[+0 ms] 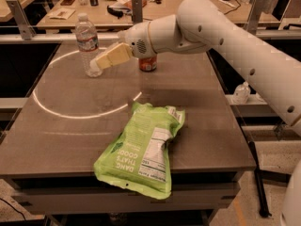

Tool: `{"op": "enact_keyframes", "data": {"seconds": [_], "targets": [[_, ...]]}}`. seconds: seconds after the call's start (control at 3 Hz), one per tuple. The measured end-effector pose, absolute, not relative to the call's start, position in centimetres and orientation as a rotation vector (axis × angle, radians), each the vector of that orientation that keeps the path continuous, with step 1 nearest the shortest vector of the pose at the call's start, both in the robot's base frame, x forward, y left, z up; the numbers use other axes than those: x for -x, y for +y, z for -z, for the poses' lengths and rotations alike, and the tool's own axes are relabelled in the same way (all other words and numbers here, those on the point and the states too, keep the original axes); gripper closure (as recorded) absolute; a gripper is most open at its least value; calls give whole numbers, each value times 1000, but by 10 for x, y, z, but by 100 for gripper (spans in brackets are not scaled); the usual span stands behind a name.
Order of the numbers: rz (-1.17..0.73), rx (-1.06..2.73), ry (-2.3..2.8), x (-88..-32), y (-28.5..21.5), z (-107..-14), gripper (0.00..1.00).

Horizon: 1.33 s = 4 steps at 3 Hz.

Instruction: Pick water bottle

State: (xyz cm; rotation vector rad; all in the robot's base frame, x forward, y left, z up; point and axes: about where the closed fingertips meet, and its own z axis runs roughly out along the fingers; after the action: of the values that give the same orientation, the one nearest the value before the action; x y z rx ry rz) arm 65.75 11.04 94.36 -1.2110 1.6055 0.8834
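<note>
Claw (pixel 99 63) at ribbed clear plastic water bottle (pixel 87 40).

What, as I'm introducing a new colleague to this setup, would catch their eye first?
The big white arm sweeps in from the right across the table, its gripper down by the lower part of the water bottle at the far left. Next comes the bright green snack bag, lying flat at the near edge. A red can stands just behind the wrist.
</note>
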Motion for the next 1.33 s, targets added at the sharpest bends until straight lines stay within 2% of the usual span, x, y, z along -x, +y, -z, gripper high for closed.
{"op": "enact_keyframes", "data": {"seconds": [0.67,1.0,1.33], "targets": [[-890,1165,1608,-655,115,-946,0],[-937,1068,1624,-643,141,-931,0],[-891,955,1625,-671,162,-918,0]]}}
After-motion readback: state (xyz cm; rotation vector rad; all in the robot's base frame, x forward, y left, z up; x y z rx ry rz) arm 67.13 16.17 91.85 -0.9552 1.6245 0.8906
